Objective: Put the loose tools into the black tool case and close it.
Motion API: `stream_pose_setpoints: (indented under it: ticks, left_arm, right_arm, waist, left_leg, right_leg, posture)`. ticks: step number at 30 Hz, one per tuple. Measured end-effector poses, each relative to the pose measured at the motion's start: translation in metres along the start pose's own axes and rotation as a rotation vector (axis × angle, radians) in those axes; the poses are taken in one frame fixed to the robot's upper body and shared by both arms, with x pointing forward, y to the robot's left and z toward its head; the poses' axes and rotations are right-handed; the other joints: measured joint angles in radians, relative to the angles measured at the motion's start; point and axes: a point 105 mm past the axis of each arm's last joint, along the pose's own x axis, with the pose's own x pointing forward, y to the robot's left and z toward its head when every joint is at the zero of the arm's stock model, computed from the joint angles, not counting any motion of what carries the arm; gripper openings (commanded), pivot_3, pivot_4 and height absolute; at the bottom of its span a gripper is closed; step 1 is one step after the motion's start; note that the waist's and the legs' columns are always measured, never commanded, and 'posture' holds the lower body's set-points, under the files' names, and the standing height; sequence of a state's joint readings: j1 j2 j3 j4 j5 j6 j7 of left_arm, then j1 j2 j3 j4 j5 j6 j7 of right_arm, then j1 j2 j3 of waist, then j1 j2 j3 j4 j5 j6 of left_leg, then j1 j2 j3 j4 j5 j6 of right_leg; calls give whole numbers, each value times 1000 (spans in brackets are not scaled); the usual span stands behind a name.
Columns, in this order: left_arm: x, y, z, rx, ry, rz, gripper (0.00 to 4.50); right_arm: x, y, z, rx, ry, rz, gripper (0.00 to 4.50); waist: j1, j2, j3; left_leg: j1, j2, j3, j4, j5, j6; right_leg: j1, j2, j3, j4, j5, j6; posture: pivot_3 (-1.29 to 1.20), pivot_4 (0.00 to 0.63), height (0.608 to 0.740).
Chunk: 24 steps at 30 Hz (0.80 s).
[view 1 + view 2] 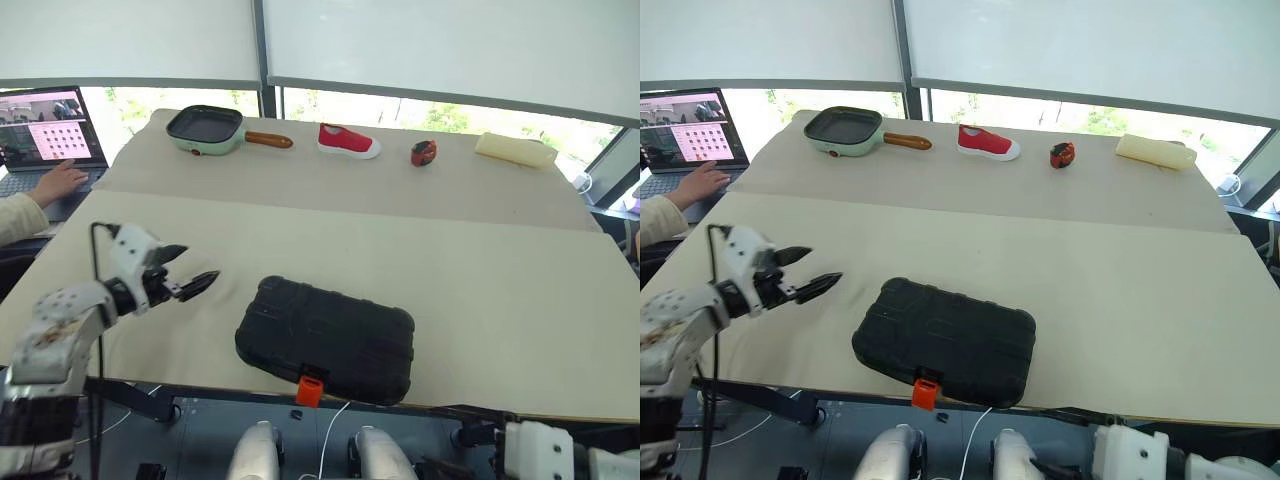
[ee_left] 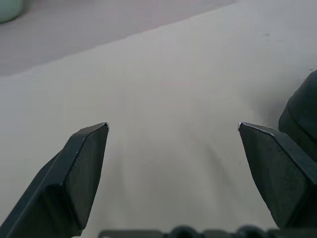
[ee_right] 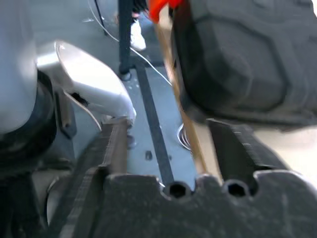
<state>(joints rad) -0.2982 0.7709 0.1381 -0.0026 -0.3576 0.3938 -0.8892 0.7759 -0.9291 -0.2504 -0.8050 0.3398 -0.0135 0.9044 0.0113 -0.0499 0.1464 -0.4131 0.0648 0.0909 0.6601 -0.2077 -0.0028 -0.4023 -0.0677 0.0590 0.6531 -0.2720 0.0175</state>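
The black tool case (image 1: 325, 338) lies closed near the table's front edge, its orange latch (image 1: 310, 390) hanging over the edge. The loose tools are out of view. My left gripper (image 1: 197, 268) hovers just left of the case, open, with nothing between its fingers. In the left wrist view the same gripper (image 2: 173, 126) spans bare tabletop, with a corner of the case (image 2: 302, 114) beside one finger. My right gripper (image 3: 173, 134) is open and empty, down by the table's front edge, below the case (image 3: 237, 54) and its latch (image 3: 161, 6).
Along the table's far side stand a green frying pan (image 1: 205, 128), a red shoe (image 1: 348, 141), a small red-and-black gadget (image 1: 423, 152) and a pale roll (image 1: 515, 149). At far left a person's hand (image 1: 60, 183) rests on a laptop (image 1: 45, 135).
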Motion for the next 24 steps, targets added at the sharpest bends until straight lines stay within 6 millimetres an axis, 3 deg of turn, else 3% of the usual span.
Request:
stream_pose_setpoints:
  ticks: [3, 5, 11, 19, 24]
  left_arm:
    - [27, -5, 14, 87, -15, -101, 3555]
    - [49, -8, 23, 134, -32, -160, 2617]
    - [75, -20, 23, 218, -21, -258, 640]
    - [78, -45, 19, 285, -9, -422, 640]
    - [67, -53, 24, 352, 7, -511, 640]
  right_arm:
    - [7, -13, 4, -3, -2, 30, 763]
    - [15, -15, 7, -7, 1, 109, 0]
    - [26, 2, 5, 42, 4, 284, 0]
    - [61, -15, 17, 49, -67, 229, 0]
    - [64, -64, -5, 108, -31, -37, 0]
  waist:
    - [0, 1, 0]
    - [0, 0, 0]
    - [-3, 1, 0]
    - [-2, 0, 0]
    - [-13, 1, 0]
  left_leg:
    - [-6, 0, 3, 0, 5, 9]
    - [-11, 2, 2, 0, 5, 9]
    - [-13, 2, 0, 0, 3, 7]
    - [-12, 2, -1, 1, 3, 7]
    - [-9, 2, 1, 2, 4, 7]
  right_leg:
    - [-1, 5, 0, -4, 8, 13]
    - [-4, 9, -1, -5, 9, 15]
    - [-4, 11, -1, -6, 8, 16]
    - [-3, 11, -2, -5, 8, 16]
    - [-1, 10, -1, -5, 9, 17]
  posture:
    - [0, 150, 740]
    - [0, 150, 740]
    - [0, 150, 740]
    - [0, 150, 740]
    - [0, 150, 740]
